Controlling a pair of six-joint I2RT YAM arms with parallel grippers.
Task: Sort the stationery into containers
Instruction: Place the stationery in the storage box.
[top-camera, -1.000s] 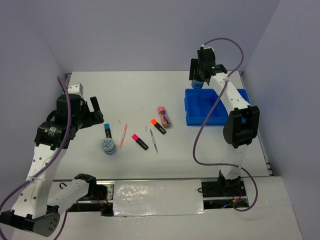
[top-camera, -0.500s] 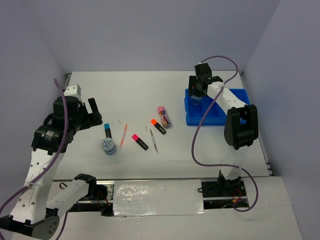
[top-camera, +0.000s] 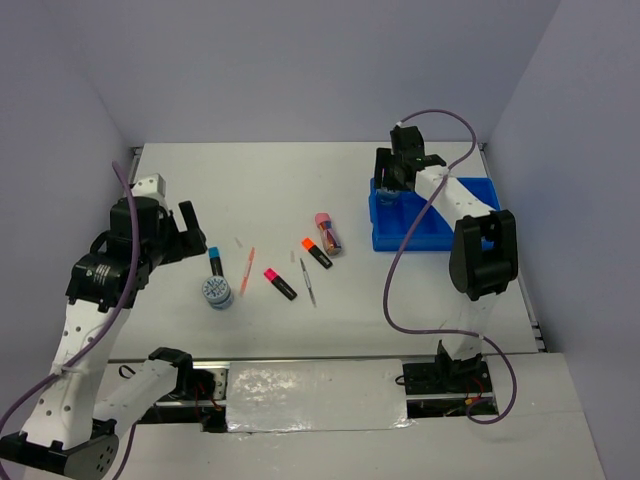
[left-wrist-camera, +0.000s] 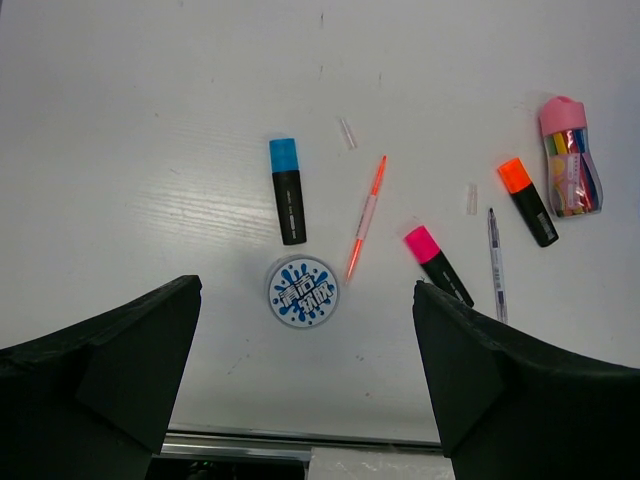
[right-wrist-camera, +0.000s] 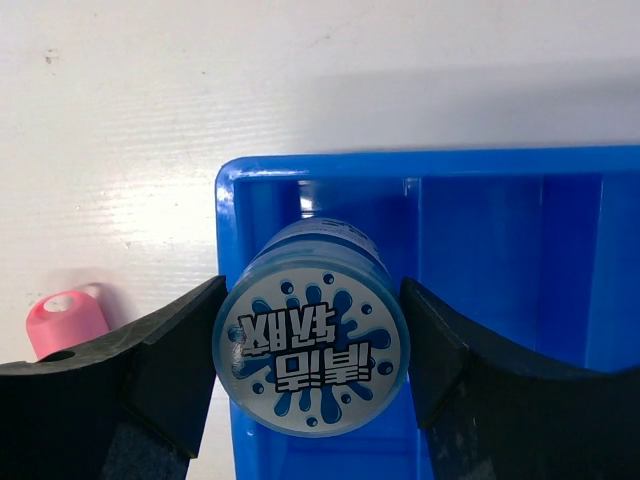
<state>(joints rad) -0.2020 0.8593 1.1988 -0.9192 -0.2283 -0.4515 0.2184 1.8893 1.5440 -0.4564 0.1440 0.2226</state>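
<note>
since a second ago the left arm (top-camera: 95, 280) has sunk a little at the left of the frame. the right gripper (top-camera: 393, 183) has dropped from above the blue tray (top-camera: 440, 240) to its upper left corner.

the left gripper (top-camera: 193, 232) hovers over the table (top-camera: 270, 180), jaws spread wide and holding nothing. below it, left to right, lie a blue-capped highlighter (left-wrist-camera: 287, 190), a round tub (left-wrist-camera: 303, 292) just under it, an orange pen (left-wrist-camera: 365, 215), a pink-capped highlighter (left-wrist-camera: 436, 260), a grey pen (left-wrist-camera: 495, 262), an orange-capped highlighter (left-wrist-camera: 527, 200) and a pink-capped tube (left-wrist-camera: 568, 160).

the right arm (top-camera: 470, 215) reaches up and left. its gripper is clamped on a second round tub (right-wrist-camera: 311, 355), printed face toward the wrist camera, over the tray's corner compartment. whether it touches the floor i cannot tell.

the tray sits near the table's right edge, with bare table between it and the tube.
</note>
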